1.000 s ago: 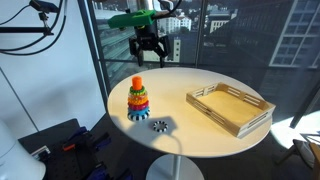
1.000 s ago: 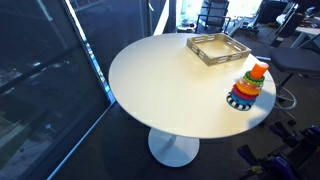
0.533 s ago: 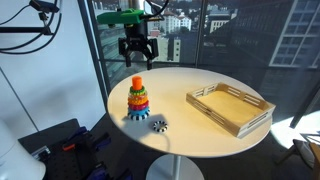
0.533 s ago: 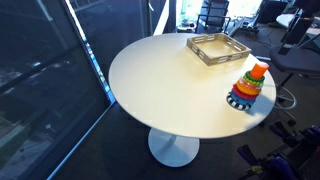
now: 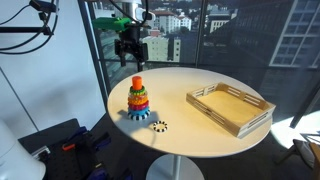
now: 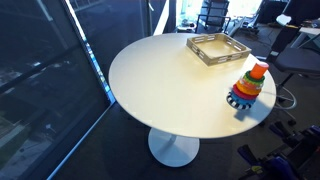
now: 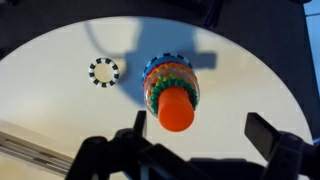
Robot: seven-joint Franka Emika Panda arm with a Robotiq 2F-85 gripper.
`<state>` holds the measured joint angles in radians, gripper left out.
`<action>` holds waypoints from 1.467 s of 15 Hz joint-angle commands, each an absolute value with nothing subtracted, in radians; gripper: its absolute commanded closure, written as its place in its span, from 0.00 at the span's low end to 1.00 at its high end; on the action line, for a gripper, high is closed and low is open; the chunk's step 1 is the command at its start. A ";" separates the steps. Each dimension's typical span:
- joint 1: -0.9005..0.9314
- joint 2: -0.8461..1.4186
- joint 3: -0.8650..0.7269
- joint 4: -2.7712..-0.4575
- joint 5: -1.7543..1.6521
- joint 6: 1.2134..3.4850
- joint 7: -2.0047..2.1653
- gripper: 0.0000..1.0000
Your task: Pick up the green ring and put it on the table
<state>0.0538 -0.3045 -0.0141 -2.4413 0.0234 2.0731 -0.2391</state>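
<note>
**Wide-open gripper (image 5: 131, 60) hanging above the stacking toy (image 5: 137, 98); green ring (image 7: 166, 72) not yet lifted.**

The green ring is sitting in the toy's stack beneath the orange cone (image 7: 175, 110), on the table (image 5: 190, 142). Likely hazard: fingers coming down off-centre may strike the cone or catch neighbouring rings, toppling the stack. The arm is reaching in from above, the gripper pointing straight down, well clear of the toy and holding nothing.

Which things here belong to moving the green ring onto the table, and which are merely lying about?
Job in hand: green ring; table; gripper, open.
Lying about: black-and-white toothed ring; wooden tray; stacker's other rings.
</note>
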 commanded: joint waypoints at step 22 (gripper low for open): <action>0.015 -0.178 0.000 -2.452 -0.012 2.227 -0.110 0.00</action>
<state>0.0179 -0.2128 0.0010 -2.4665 0.0007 2.1991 -0.1119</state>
